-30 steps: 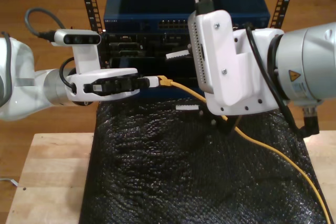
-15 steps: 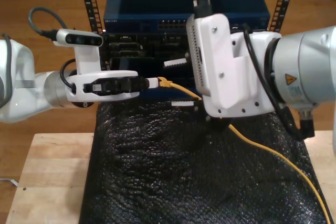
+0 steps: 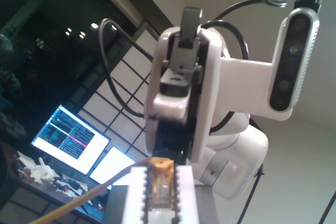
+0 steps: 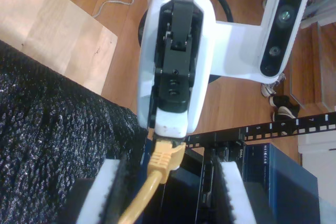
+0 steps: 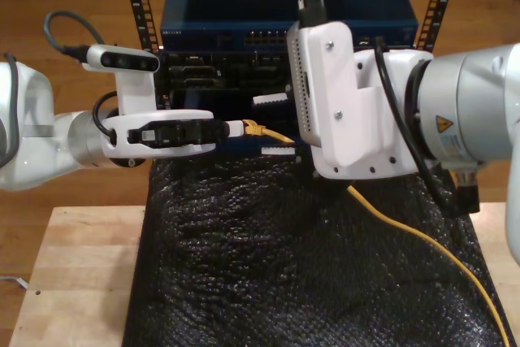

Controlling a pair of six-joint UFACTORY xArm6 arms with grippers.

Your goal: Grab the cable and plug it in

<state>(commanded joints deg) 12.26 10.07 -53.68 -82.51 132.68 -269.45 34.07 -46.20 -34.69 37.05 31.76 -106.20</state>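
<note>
Two grippers at one cable end, so most likely a handover ahead of the plugging step. Clamped tight in my first gripper (image 5: 236,127), at the exterior view's left: the clear plug (image 3: 157,195) of the cable (image 5: 406,225), with the orange boot (image 4: 165,158) poking out just past the fingertips. Spread wide on either side of that boot, apparently touching nothing: my second gripper (image 5: 264,125), reaching in from the exterior view's right. Beyond the boot, yellow line trailing down over the black mat (image 5: 244,266) toward the exterior view's lower right corner. Not yet plugged in, and held apart from the blue switch (image 5: 227,14) and its row of ports (image 5: 264,38) in the rack behind. Next, probably: close the open fingers squarely on the boot or the cable just behind it, then let go of the plug, leaving its tip bare for insertion. Worth minding: which way up the latch sits, hard to tell here.
</note>
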